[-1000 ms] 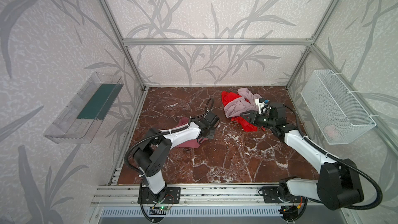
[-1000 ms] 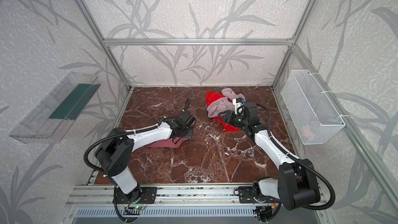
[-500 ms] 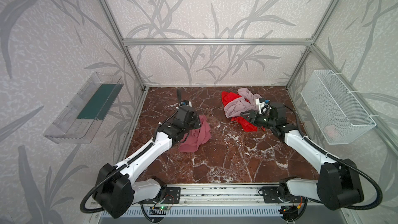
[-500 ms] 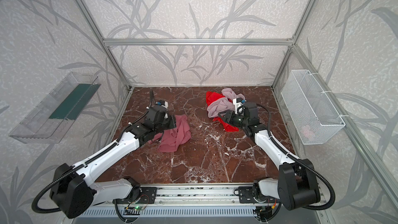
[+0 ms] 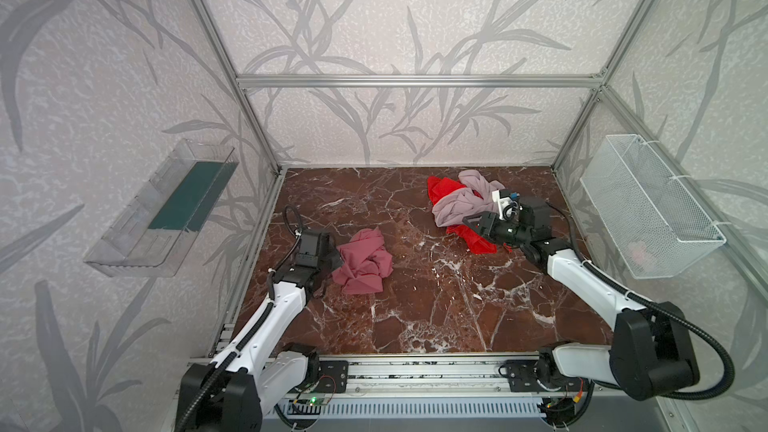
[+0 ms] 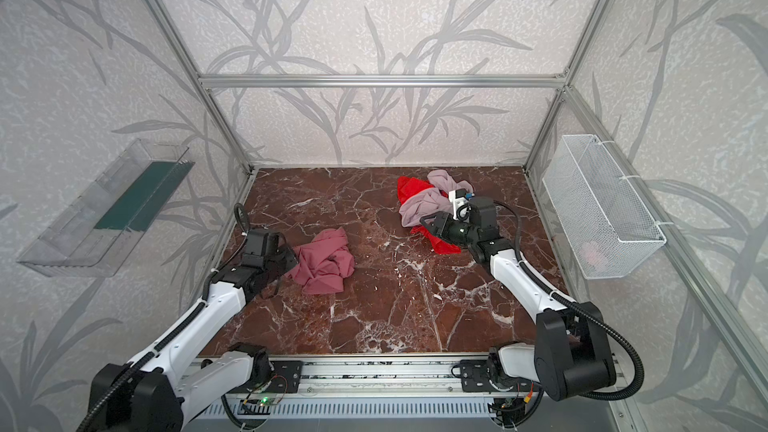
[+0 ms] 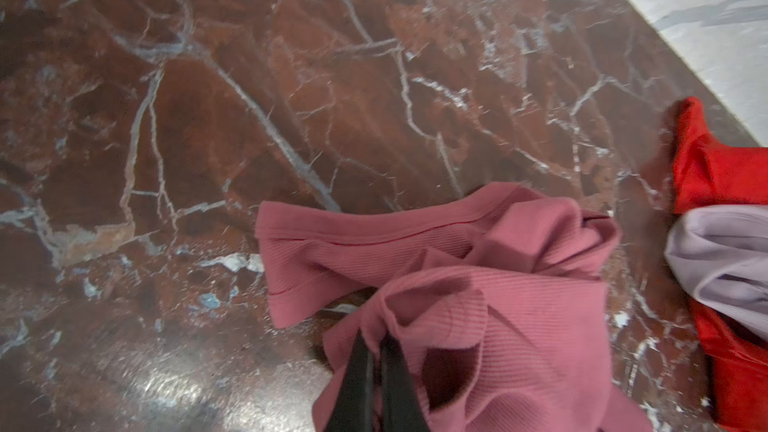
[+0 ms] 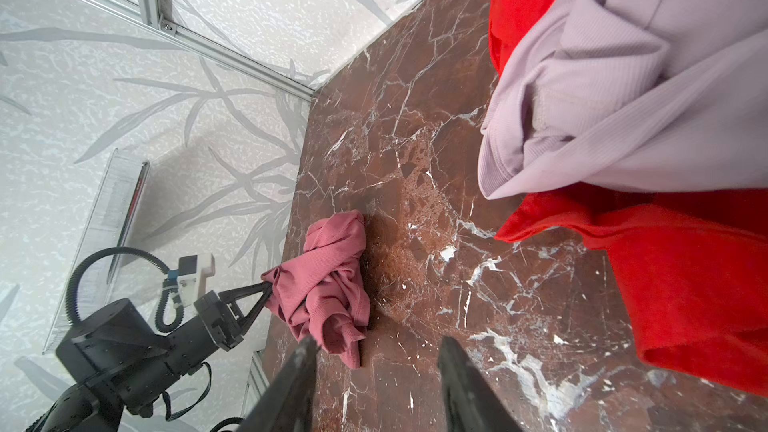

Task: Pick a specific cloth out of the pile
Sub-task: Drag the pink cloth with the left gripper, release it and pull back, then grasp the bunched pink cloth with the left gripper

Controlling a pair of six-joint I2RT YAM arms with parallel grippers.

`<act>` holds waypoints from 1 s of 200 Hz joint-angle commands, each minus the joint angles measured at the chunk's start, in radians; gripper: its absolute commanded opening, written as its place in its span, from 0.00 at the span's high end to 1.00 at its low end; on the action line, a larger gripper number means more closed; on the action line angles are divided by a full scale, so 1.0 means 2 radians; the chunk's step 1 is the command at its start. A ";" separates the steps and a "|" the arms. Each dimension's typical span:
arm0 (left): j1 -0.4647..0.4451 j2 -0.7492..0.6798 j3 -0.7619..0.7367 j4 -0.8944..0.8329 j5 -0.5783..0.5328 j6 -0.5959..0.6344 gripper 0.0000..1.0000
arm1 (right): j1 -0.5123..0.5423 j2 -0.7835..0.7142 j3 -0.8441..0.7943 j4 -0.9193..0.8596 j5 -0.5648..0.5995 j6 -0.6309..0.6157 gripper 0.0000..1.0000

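The cloth [image 5: 363,261] [image 6: 326,261], dusty rose and ribbed, lies bunched on the marble floor at left of centre, well apart from the pile. My left gripper [image 5: 337,257] [image 6: 294,259] is shut on its left edge. In the left wrist view the black fingers [image 7: 357,371] pinch a fold of the cloth [image 7: 478,284]. The pile [image 5: 457,205] [image 6: 424,205], bright red with pale lilac on top, sits at back right. My right gripper [image 5: 471,220] [image 8: 376,344] hovers open at the pile's near edge and holds nothing. The right wrist view also takes in the cloth [image 8: 328,284].
A clear plastic tray [image 5: 166,209] hangs on the left wall. A white wire basket [image 5: 648,209] hangs on the right wall with something pale pink inside. Aluminium frame posts stand at the floor's corners, and a rail [image 5: 415,371] runs along the front edge.
My left arm has folded back, and its gripper has drawn back to the left with the rose cloth still in it. The right arm and the pile have not moved.
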 commanded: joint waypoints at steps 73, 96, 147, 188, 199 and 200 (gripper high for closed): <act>-0.025 0.010 0.050 -0.085 -0.030 0.044 0.68 | -0.002 -0.010 0.006 0.004 -0.002 -0.001 0.52; -0.063 -0.022 0.068 -0.129 -0.076 0.049 0.66 | -0.002 -0.008 0.006 0.009 0.001 0.002 0.52; -0.130 -0.026 0.080 -0.093 -0.039 0.067 0.68 | -0.001 0.007 0.013 0.010 -0.002 0.005 0.53; -0.165 -0.003 0.075 -0.051 -0.018 0.065 0.71 | 0.007 -0.025 0.012 -0.032 0.027 -0.026 0.53; -0.174 0.007 0.076 -0.045 -0.016 0.066 0.73 | 0.013 -0.036 0.017 -0.056 0.042 -0.045 0.53; -0.174 0.008 0.076 -0.044 -0.016 0.066 0.73 | 0.013 -0.037 0.017 -0.058 0.043 -0.045 0.53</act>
